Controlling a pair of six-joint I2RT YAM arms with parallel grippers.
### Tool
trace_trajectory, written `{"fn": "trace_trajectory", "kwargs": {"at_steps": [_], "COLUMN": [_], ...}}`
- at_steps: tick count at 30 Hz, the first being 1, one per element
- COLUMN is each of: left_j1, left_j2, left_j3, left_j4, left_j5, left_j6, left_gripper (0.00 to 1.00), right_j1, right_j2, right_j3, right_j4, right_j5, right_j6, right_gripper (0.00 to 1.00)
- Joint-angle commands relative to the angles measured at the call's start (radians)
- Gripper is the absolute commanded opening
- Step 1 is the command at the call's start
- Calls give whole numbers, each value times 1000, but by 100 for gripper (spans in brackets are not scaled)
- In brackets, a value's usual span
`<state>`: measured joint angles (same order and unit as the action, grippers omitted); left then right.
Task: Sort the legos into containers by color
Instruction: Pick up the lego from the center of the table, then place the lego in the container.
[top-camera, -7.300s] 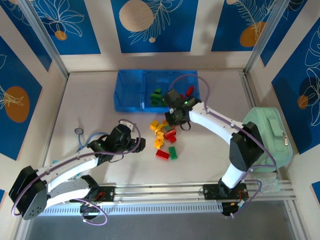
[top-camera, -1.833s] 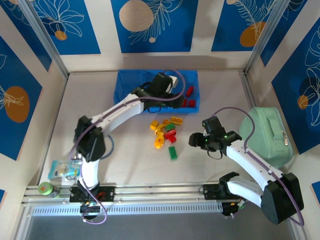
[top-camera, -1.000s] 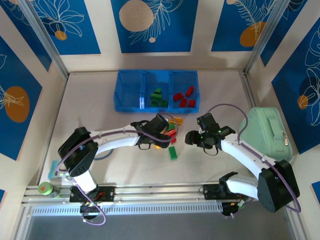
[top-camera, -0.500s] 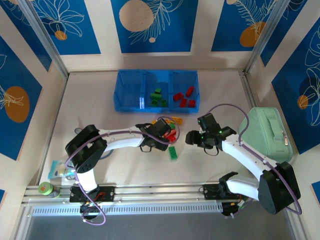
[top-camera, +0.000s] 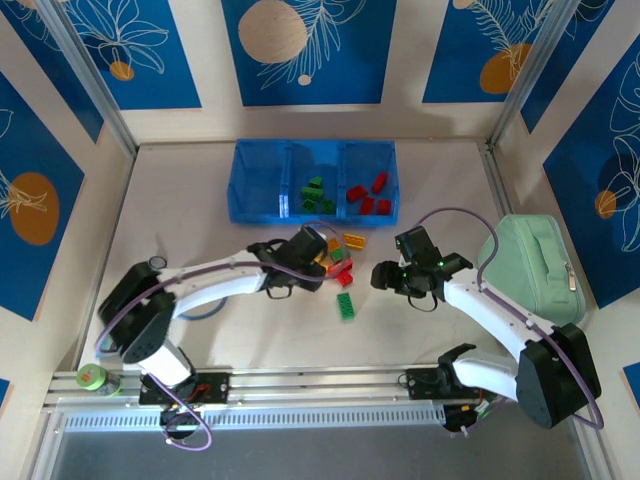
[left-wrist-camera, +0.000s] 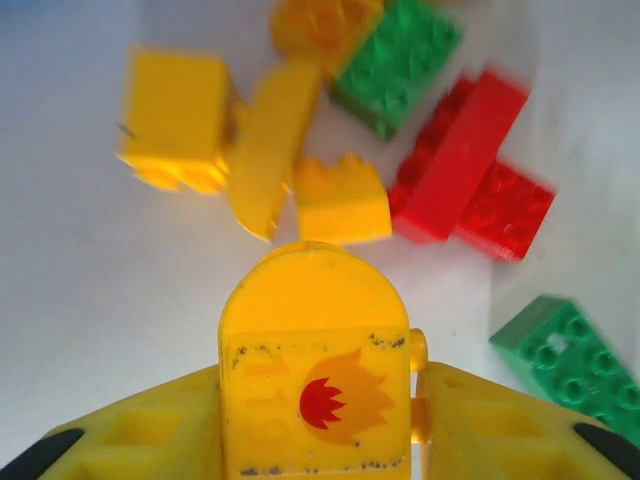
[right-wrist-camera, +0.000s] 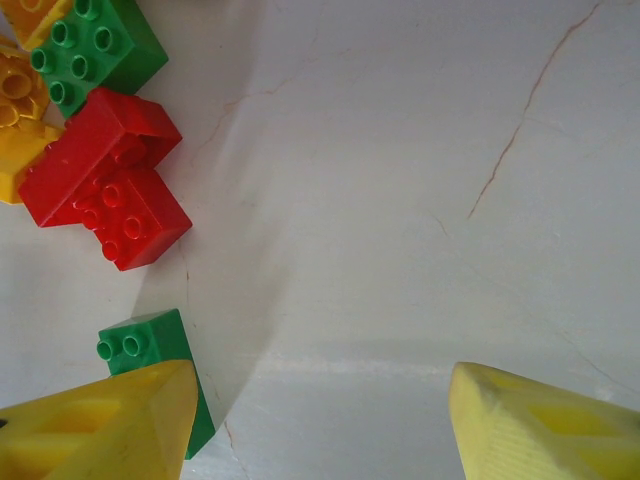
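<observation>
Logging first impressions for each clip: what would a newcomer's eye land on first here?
Probably the left pincer, shut on a yellow brick with a red flame print, close above the loose pile of red, green and yellow bricks mid-table. Next, the blue tray at the far side, with green bricks in its middle compartment and red bricks in its right one. The right pincer hangs open beside the pile.

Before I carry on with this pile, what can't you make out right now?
Top view: the left gripper covers part of the loose legos; how many lie under it is hidden.
Left wrist view: the yellow flame-printed piece it grips runs off the bottom edge; the red bricks are blurred, joined or separate unclear.
Right wrist view: a green brick is half hidden behind one finger.
</observation>
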<state>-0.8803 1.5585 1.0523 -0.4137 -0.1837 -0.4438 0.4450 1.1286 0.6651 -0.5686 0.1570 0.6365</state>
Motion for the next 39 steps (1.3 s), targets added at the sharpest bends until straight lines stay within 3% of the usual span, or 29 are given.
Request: {"fn": "trace_trajectory", "kwargs": {"at_steps": [1,5,8,15,25,28,32,39], "left_j1": [110,266,363,464,512,515,514,509], "left_j2": [-108,-128,-57,172,361,387,376,242], "left_j3": [11,51,128,303,478,507,514,415], "left_j4": [-9,18,14,20,-26,-44,-60,-26], "left_j5": [1,18,56,78,68,71,88,113], "left_j6": [44,56,59,76,79,86,88,72], "left_gripper": [43,45,45,44,45,52,73,76], "right_j1": [4,13,21,24,14,14,15,46], "right_j2": [-15,-13,-18,-66,-107,-104,-92,-69], "right_j3": [-6,-6,-2,-14,-34,-29,-12,33], "right_j4": [-5,1,-8,-44,-66,-61,-59,-41], "right_j5": [4,-1,4,26,26,19,14,7], "right_j6": [8,15,16,14,8,2,-12,-58], "right_gripper": [68,68,68,68,68,68,69,72]}}
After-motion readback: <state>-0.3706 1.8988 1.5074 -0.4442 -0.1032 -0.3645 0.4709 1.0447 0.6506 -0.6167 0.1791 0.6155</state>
